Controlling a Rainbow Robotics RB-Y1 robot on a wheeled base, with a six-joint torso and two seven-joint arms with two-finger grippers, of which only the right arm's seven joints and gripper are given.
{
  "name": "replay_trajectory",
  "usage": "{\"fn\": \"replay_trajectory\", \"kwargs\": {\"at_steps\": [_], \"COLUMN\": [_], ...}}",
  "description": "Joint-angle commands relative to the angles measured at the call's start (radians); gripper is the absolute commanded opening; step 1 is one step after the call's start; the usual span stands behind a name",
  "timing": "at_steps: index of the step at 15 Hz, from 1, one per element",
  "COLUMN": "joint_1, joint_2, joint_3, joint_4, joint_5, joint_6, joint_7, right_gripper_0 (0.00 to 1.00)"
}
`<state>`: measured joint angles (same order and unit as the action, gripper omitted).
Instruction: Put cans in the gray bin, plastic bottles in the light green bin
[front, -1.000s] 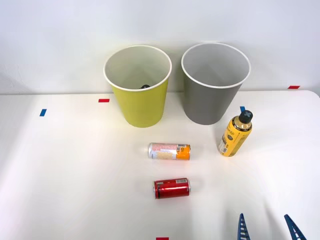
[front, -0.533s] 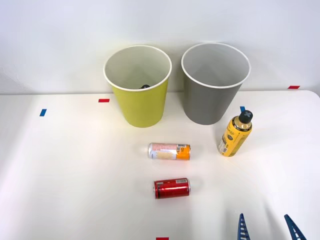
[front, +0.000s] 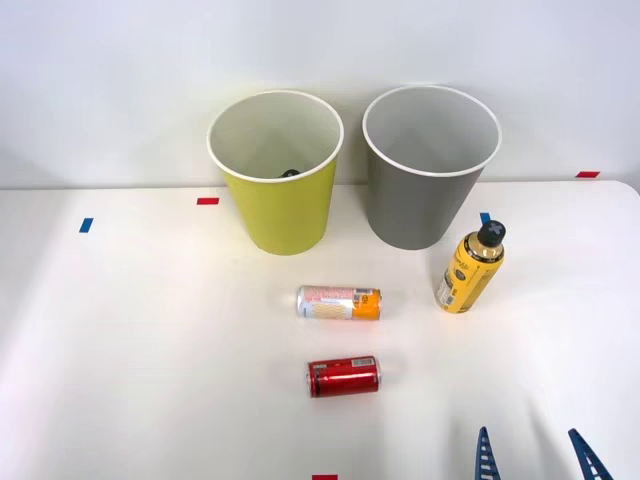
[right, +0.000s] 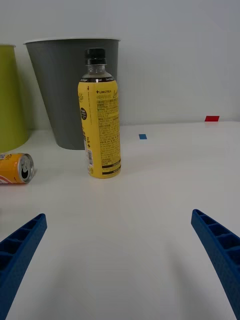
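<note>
The yellow black-capped bottle (front: 470, 268) (right: 100, 119) stands upright in front of the gray bin (front: 428, 170) (right: 70, 85). A pink-white and orange can (front: 339, 302) (right: 15, 169) lies on its side mid-table, and a red can (front: 343, 376) lies nearer me. The light green bin (front: 278, 175) (right: 11, 95) stands left of the gray one, with a dark cap showing inside it. My right gripper (front: 537, 458) (right: 117, 262) is open at the table's near right, well short of the bottle, nothing between its fingers.
Small red and blue tape marks (front: 207, 201) dot the white table (front: 150, 350). A pale wall rises behind the bins. Open tabletop lies left of the cans and between the gripper and the bottle.
</note>
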<state>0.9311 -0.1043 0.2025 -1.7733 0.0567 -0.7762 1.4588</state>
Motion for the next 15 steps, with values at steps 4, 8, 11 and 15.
{"fn": "replay_trajectory", "kwargs": {"at_steps": [4, 8, 11, 15], "joint_1": [0.0, 0.0, 0.0, -0.011], "joint_2": [0.0, 0.0, 0.0, -0.002], "joint_3": [0.0, 0.0, 0.0, 0.0], "joint_4": [0.0, 0.0, 0.0, 0.043], "joint_5": [0.0, 0.0, 0.0, 0.002], "joint_6": [0.0, 0.0, 0.0, 0.017], "joint_7": [0.0, 0.0, 0.0, 0.0], "right_gripper_0": [1.0, 1.0, 1.0, 1.0]}}
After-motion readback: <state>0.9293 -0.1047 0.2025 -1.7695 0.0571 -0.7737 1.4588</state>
